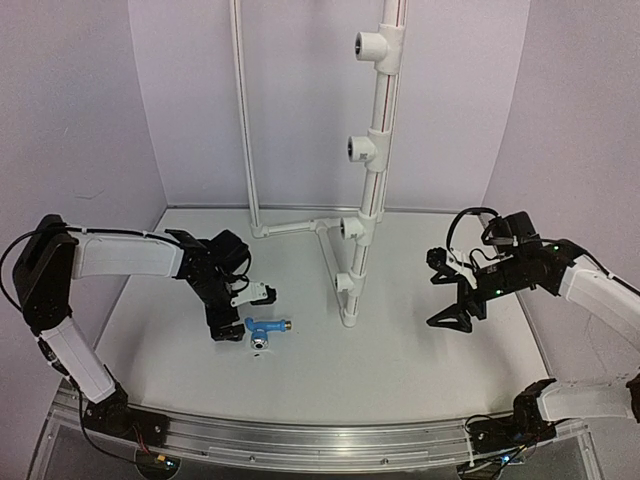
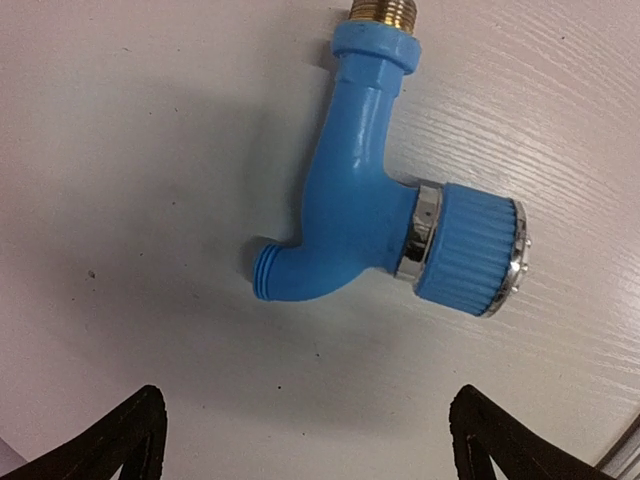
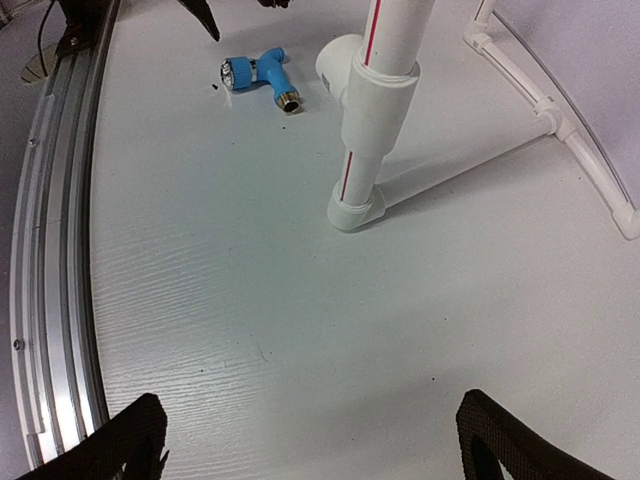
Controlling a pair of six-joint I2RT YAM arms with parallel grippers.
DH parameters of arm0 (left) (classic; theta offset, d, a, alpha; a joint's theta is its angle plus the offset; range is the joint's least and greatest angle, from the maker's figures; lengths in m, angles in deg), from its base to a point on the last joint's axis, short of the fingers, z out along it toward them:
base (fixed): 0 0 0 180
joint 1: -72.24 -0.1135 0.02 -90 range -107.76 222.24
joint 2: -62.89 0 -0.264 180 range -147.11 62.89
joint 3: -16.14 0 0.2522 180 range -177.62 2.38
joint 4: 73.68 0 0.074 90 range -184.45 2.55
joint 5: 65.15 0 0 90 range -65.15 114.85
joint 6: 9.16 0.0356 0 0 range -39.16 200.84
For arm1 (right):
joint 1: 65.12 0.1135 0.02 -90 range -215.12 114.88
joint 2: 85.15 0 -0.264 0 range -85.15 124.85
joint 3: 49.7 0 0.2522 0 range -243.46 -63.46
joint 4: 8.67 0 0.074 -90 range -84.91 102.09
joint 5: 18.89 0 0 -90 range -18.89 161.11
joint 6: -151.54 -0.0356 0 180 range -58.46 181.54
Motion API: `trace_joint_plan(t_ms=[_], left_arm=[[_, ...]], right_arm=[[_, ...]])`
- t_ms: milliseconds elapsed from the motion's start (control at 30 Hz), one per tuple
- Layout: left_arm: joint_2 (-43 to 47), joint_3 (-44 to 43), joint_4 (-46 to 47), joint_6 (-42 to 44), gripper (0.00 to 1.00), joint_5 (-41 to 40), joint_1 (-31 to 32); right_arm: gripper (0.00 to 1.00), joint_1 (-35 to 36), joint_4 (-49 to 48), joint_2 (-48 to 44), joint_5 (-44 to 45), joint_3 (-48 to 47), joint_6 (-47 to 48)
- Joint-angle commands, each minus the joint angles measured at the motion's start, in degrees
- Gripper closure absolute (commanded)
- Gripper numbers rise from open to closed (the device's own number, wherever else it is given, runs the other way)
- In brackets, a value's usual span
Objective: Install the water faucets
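Left claw (image 2: 310,440) beside tap (image 2: 350,215), thread rightward

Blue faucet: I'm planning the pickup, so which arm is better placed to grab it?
Left. The left gripper, open, hovers right beside the blue faucet on the table. The right gripper, also open, sits far off beyond the white pipe stand.

Bright-blue faucet (image 2: 360,215) with brass thread, chrome-trimmed knob; white pipe stand (image 1: 372,170) with a red stripe.
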Motion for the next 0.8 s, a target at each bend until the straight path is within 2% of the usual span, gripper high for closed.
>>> trace_joint_plan(t_ms=[0, 300, 767], left_arm=[[-4.6, -5.1, -0.5, 5.7, 0.00, 2.2, 0.0], [-3.0, -2.6, 1.0, 3.6, 0.00, 10.8, 5.5], [-5.8, -0.4, 7.5, 4.8, 0.00, 9.8, 6.5]], right_arm=[[0.02, 0.3, 1.0, -1.3, 0.4, -2.3, 1.0], [0.02, 0.4, 1.4, -1.5, 0.2, -2.2, 0.8], [0.02, 0.4, 1.5, -0.5, -1.9, -3.3, 0.5]])
